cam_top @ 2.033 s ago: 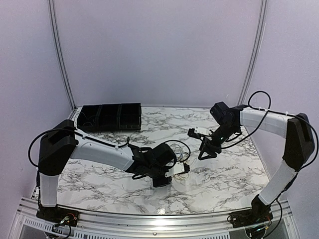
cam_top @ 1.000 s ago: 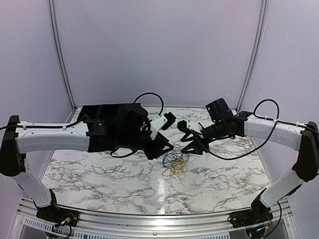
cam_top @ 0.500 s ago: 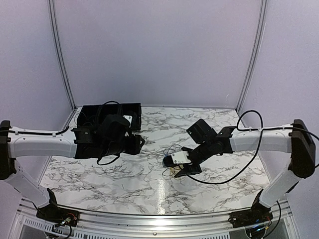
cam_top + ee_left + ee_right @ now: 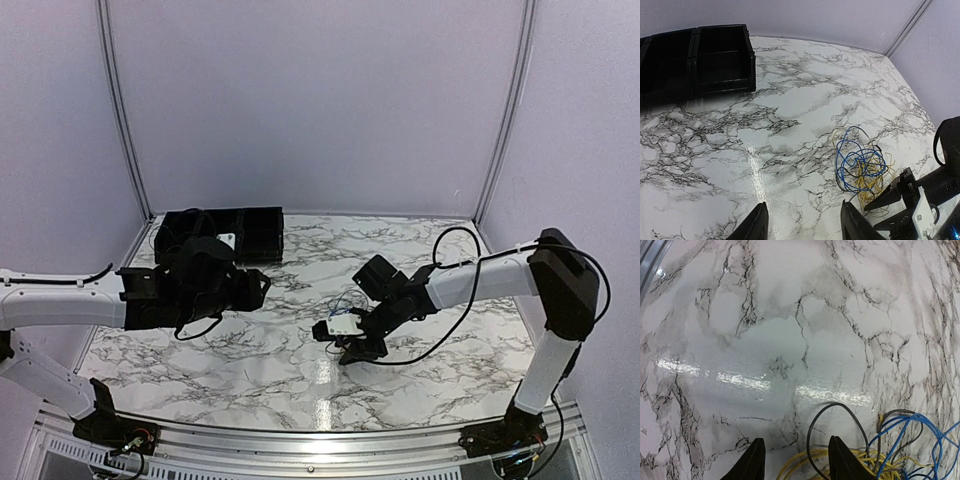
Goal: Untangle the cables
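Item: the cables (image 4: 860,167), one loose tangle of thin looped wires lying flat on the marble-patterned table (image 4: 790,100), well apart from the black compartment tray (image 4: 722,85), off to its right and nearer the arm bases. Strands made out: a blue wire (image 4: 910,417) in several overlapping loops, a yellow wire (image 4: 810,454) threaded under and around the blue, and a dark grey-black wire (image 4: 832,404) forming a tall arch by the right gripper and another loop beside the blue. All strands overlapped; none lay separate from the heap. Any paler wire could not be told apart in these views. Item: the left gripper (image 4: 804,207), held above the table just right of the tray and nearer than it, between the tray and the tangle, pointed toward the wires. Its two fingers stood apart with bare tabletop between them and nothing in their grasp. Item: the right gripper (image 4: 795,442), low over the table on the side of the tangle away from the tray. Its fingers were parted, and the foot of the dark arch and a run of yellow wire lay in the gap between the tips, but neither finger was pressed onto a strand. Item: the tray itself, at the far left of the table, its compartments dark, their contents not discernible.
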Robot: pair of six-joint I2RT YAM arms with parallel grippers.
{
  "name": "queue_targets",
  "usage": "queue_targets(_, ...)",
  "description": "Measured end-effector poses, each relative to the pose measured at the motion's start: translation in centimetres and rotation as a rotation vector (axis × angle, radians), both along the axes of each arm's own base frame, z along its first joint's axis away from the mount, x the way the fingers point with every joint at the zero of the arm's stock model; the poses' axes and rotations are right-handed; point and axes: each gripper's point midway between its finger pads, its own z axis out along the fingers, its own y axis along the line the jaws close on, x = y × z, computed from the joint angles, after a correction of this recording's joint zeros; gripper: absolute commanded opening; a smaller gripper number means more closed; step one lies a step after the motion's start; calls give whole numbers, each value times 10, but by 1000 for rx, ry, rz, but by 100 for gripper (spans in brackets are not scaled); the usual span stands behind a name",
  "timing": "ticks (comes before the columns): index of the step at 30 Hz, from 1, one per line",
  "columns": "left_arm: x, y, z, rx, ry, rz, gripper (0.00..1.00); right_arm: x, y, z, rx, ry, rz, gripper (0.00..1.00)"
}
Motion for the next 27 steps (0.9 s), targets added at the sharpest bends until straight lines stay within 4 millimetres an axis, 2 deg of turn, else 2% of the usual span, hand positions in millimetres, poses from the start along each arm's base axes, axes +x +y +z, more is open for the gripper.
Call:
queue_targets(6, -5, 8, -11, -14, 13, 17, 55, 8, 5, -9, -13, -19, -55, 24)
queue_targets(12, -7, -3, -17, 1, -12, -39, 56, 20, 9, -7, -10, -65, -107, 22)
queue_targets(18, -2, -20, -22, 31, -13, -89, 56, 13, 1, -18, -37, -66, -94, 16)
queue_targets(22, 0, -30, -30, 37, -1, -110, 57, 12, 2, -18, -38, -76, -85, 0)
queue_targets(25, 0, -33, -34, 37, 5, -121, 58, 12, 1, -13, -43, -72, -87, 0)
queue_targets(27, 0, -36, -34, 28, 1, -133, 59, 13, 6, 4, -26, -68, -88, 0)
